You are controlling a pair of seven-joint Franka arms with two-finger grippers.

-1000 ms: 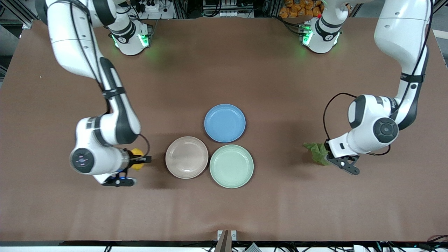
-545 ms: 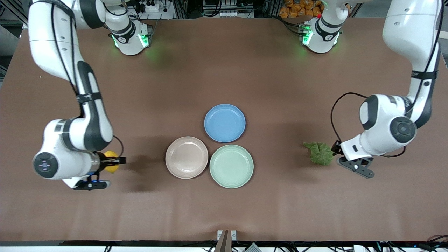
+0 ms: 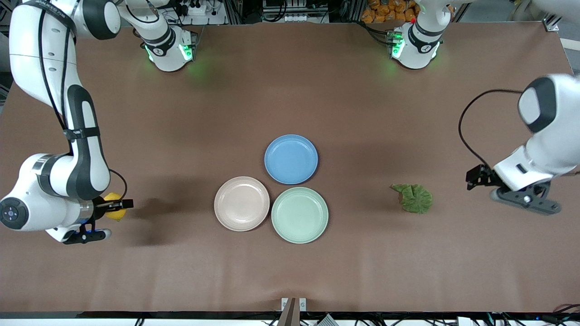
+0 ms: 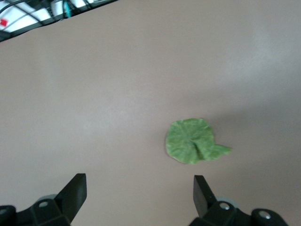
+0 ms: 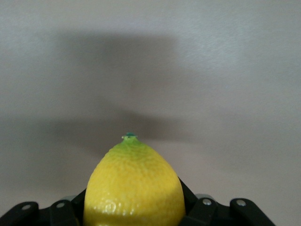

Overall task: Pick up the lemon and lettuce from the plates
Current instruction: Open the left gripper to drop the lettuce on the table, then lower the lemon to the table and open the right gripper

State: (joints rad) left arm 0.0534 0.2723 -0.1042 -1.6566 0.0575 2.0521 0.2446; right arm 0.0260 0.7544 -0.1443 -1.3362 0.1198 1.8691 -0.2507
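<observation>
The yellow lemon [image 3: 113, 207] is held in my right gripper [image 3: 118, 205], shut on it over bare table toward the right arm's end; the right wrist view shows the lemon [image 5: 134, 188] between the fingers. The green lettuce [image 3: 414, 198] lies flat on the table toward the left arm's end; it also shows in the left wrist view [image 4: 193, 141]. My left gripper [image 3: 476, 178] is open and empty, raised over the table beside the lettuce, toward the left arm's end. The beige-pink plate [image 3: 241, 203] and mint green plate [image 3: 300, 215] stand empty side by side at mid-table.
An empty blue plate [image 3: 291, 159] stands farther from the front camera than the two other plates, touching neither. The brown table top [image 3: 290, 271] runs to its front edge.
My right gripper has carried the lemon away from the plates toward the right arm's end. My left gripper has opened fully and pulled away from the lettuce.
</observation>
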